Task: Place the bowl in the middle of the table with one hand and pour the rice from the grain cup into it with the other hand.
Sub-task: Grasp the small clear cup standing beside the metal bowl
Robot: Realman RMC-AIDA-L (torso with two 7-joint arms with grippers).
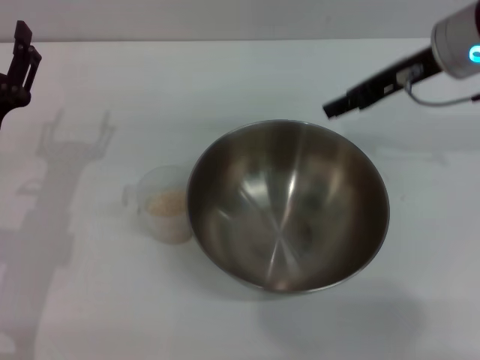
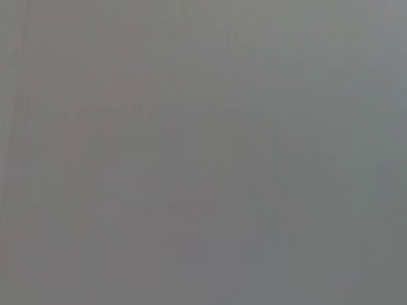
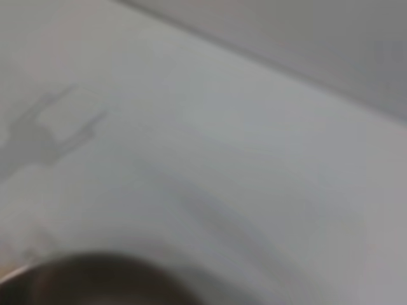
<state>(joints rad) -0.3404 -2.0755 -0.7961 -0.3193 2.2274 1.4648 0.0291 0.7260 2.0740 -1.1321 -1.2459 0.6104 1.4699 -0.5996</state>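
a large round shiny stainless-steel bowl sits near the middle of the plain white table, empty. touching its left side stands the small clear plastic grain cup, pale rice inside, unpoured. left gripper and right gripper hover apart; the left is open, the right's jaw state cannot be told. a grey wall lies beyond.

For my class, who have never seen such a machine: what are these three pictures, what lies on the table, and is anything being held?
A two-armed robot photographs its own work. The head camera looks down on a white table. There a steel bowl stands mid-table with a small clear cup of rice beside it. The left gripper hangs at the far left edge, the right gripper beyond the bowl; neither holds anything. The left wrist camera shows only plain grey. The right wrist camera shows table and the bowl's rim.
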